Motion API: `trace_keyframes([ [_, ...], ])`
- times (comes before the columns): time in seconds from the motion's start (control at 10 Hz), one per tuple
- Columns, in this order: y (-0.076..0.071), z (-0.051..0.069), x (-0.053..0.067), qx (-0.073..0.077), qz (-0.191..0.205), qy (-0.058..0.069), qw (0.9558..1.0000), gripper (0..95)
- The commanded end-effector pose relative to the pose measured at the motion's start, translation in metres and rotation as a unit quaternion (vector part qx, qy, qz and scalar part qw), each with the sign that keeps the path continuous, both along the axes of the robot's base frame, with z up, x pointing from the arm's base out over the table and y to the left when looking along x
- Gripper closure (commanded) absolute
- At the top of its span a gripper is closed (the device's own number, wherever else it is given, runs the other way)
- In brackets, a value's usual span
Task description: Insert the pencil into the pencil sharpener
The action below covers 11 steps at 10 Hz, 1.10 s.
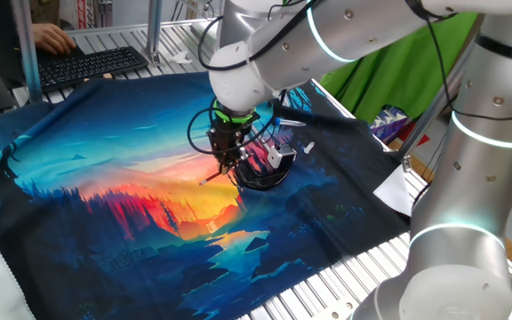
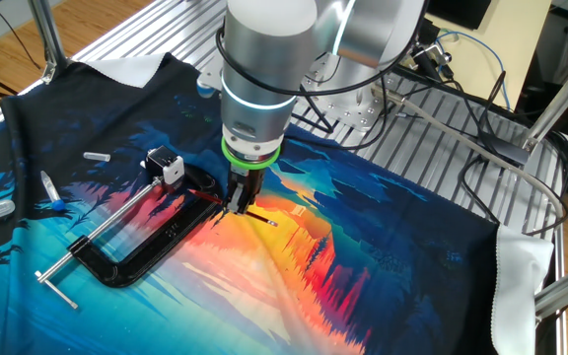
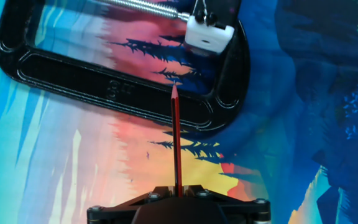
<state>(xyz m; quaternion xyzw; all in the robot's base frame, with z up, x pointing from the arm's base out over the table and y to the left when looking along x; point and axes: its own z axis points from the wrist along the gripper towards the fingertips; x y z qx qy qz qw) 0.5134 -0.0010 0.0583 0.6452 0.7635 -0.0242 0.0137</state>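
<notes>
One gripper [image 3: 178,198]: closed on the pencil [image 3: 176,140]
Pencil tip: ahead, over the clamp [image 3: 114,87]
Pencil sharpener [image 3: 209,35]: beyond tip, slightly right

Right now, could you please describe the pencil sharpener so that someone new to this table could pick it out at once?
Find the big black C-shaped clamp lying on the colourful landscape cloth. At the end of its silver threaded rod sits the pencil sharpener, a small white block. It is far smaller than the clamp, and paler than the red pencil in the claw.
</notes>
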Motion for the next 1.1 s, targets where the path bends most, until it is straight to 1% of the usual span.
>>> trace_keyframes([
  [0.1,-0.0002,0.0002,-0.0002,0.0,-0.003,0.0,1.0,95.0],
  [0.3,-0.0002,0.0003,-0.0002,0.002,0.002,0.0,1.0,95.0],
  [0.5,-0.0002,0.0003,-0.0002,0.002,0.016,-0.002,0.9999,95.0],
  [0.7,-0.0002,0.0003,-0.0002,0.007,0.011,0.001,0.9999,95.0],
  [0.8,-0.0002,0.0003,-0.0002,0.009,-0.006,0.001,0.9999,95.0],
  [1.0,-0.0002,0.0003,-0.0002,0.004,-0.042,0.001,0.9991,95.0],
  [1.1,-0.0002,0.0003,-0.0002,0.003,-0.054,0.004,0.9985,95.0],
])
